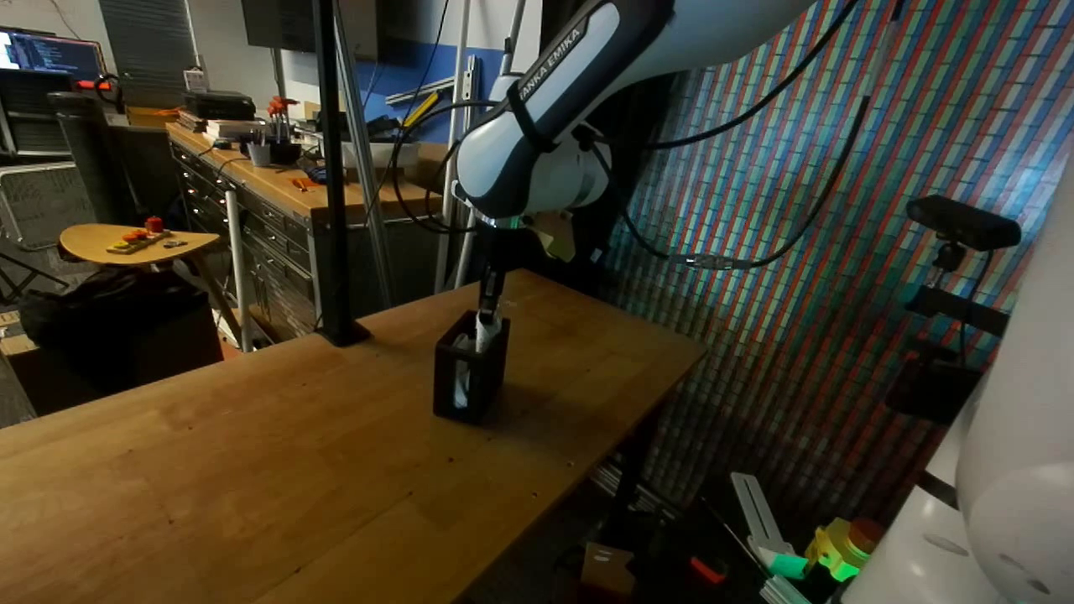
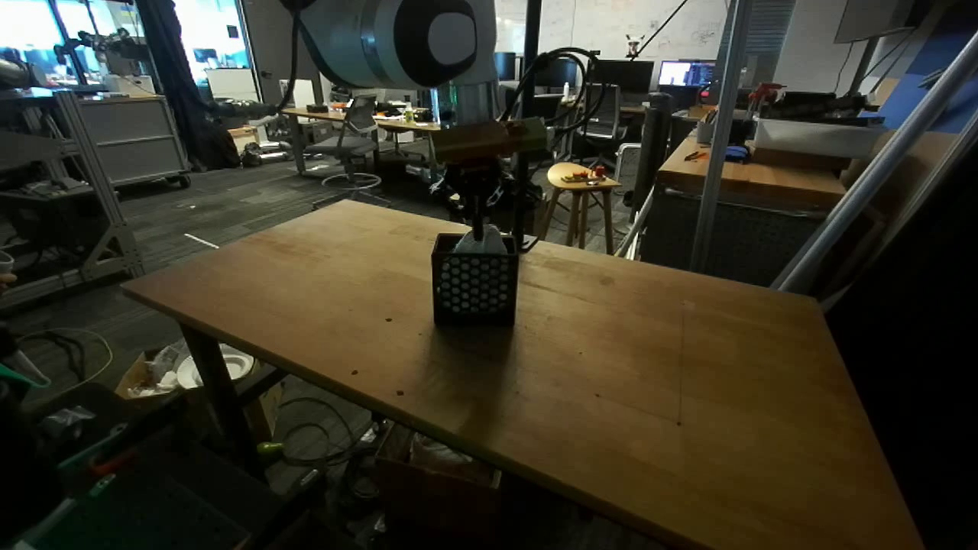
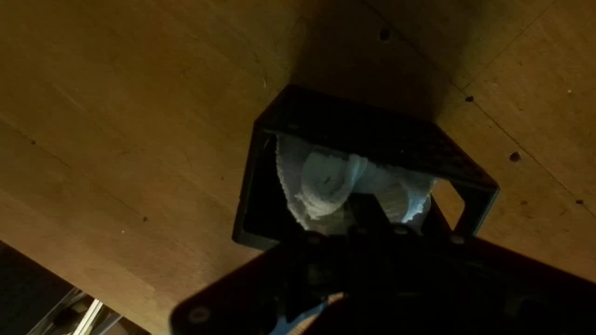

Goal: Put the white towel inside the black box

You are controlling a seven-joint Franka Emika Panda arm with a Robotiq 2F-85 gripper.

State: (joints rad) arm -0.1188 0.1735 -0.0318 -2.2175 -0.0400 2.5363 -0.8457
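1. The gripper (image 1: 487,315) points down, its jaws brought together and pinching the gathered top of the white towel (image 3: 326,179).
2. The towel lies bunched inside the black box (image 2: 475,315), its peak rising slightly past the rim in both exterior views (the wrist view, dim as it is, shows a rough edge and cloth on either side of the fingers).
3. The box stands upright on the wooden table (image 2: 649,367). A broad side is pierced like honeycomb; a narrow side has a tall opening through which white cloth shows.
4. Above, the robot arm (image 1: 495,159) reaches over the table, with a dark cable (image 1: 713,262) looping beside it.
5. At the table's edge rises a black post (image 1: 334,168).
6. Farther back are a small wooden stool (image 1: 92,242) bearing red and yellow pieces (image 1: 138,241), and a workbench (image 1: 273,184) with drawers.
7. Beyond the table, in an exterior view, is a multicoloured striped wall (image 1: 755,210), a black camera (image 1: 963,222) in front of it.
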